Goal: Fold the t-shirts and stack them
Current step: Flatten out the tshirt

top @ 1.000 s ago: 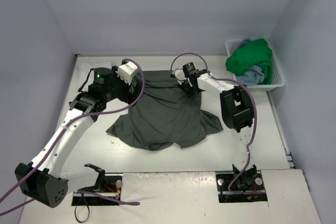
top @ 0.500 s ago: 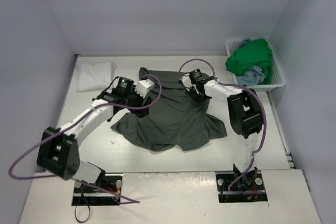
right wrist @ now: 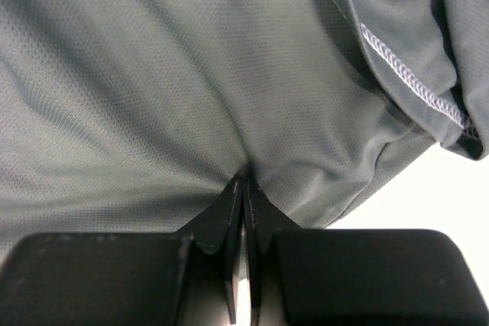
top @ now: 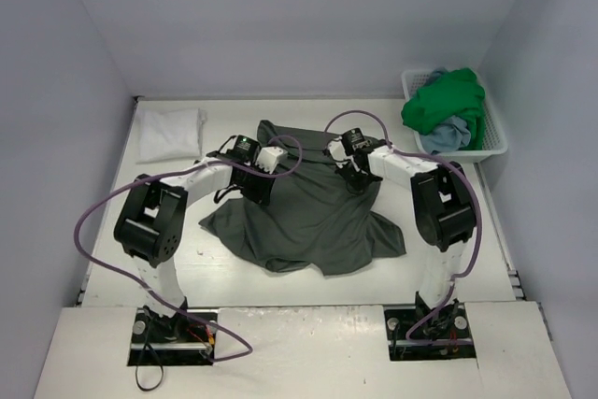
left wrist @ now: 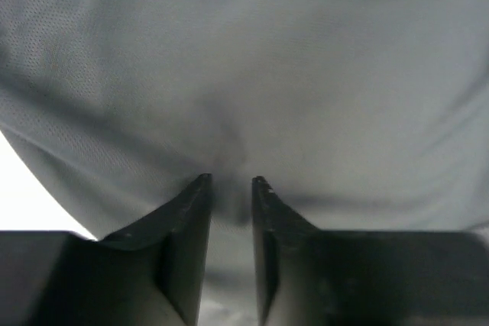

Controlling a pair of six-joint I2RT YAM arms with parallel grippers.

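the dark olive-grey t-shirt (top: 304,212) lies spread mid-table, long axis running away from the arm bases, its near hem free with bare table (top: 280,287) in front. the left gripper (top: 260,179) sits at the shirt's far-left edge, jaws narrowed around a pucker of cloth, grip not certain. the right gripper (top: 359,173), at the shirt's far-right edge, is clenched on fabric. beyond the shirt's left: a folded white t-shirt (top: 170,133); far right: basket (top: 492,142) holding the green t-shirt (top: 448,105).

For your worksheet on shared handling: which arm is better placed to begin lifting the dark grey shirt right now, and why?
Right. The right gripper is pinched shut on the dark grey shirt, while the left gripper shows a gap, fabric between its fingers.
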